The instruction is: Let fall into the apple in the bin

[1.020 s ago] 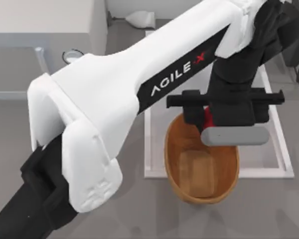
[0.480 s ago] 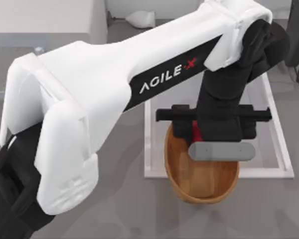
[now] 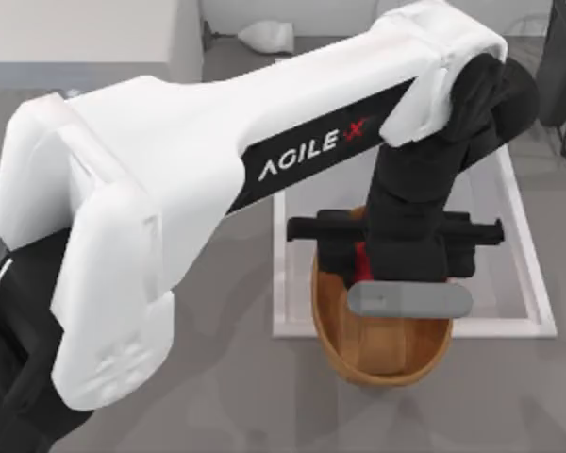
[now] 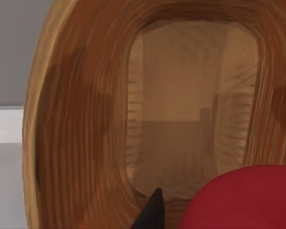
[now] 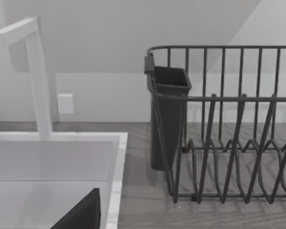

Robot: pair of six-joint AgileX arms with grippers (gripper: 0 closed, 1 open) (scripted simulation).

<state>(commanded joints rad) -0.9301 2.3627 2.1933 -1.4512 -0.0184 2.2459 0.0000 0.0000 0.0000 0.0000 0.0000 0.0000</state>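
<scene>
The left arm's white forearm reaches across the top view and covers much of the table. The left gripper (image 3: 360, 260) hangs over the far part of the wicker basket (image 3: 332, 344), its own black body hiding most of what it carries. A sliver of the red apple (image 3: 361, 261) shows between the fingers, and the jaws are spread wide around it. In the left wrist view the apple (image 4: 245, 200) is cut off at the corner, above the basket's (image 4: 81, 124) open, flat bottom. The basket lies partly in a white basin (image 3: 528, 283). The right wrist view shows a dark dish rack (image 5: 229, 124); I cannot tell the state of the right gripper's jaws.
</scene>
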